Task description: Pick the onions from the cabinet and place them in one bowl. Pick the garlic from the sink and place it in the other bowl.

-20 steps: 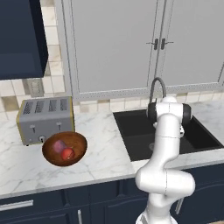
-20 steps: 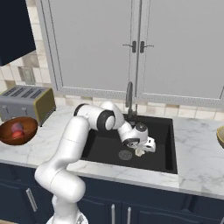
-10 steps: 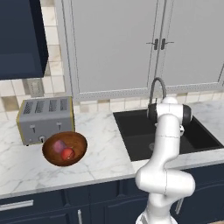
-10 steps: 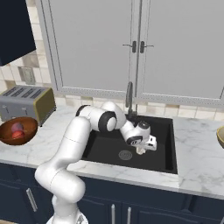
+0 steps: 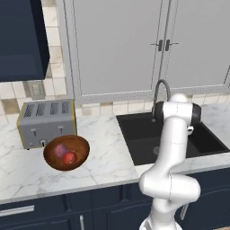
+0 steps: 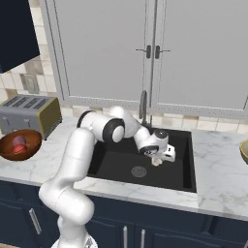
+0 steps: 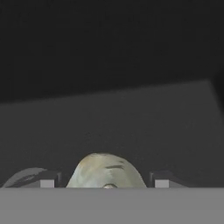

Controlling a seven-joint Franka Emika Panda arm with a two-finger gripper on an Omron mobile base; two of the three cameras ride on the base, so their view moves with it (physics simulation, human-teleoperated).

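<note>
The tool (image 6: pixel 156 162) hangs inside the black rectangular sink basin (image 6: pixel 116 164), above its floor and just beyond the round steel drain (image 6: pixel 139 171). Its two dark fingertips (image 7: pixel 162 180) pinch the small cream-white garlic bulb (image 7: pixel 105 171) between them. Far off to the tool's side, on the white marble tabletop (image 5: pixel 103 164), the reddish-brown wooden bowl (image 5: pixel 66 152) holds the bright red onion (image 5: pixel 69 157) and the duller pinkish-purple onion (image 5: pixel 60 149), just in front of the silver toaster (image 5: pixel 46 122).
</note>
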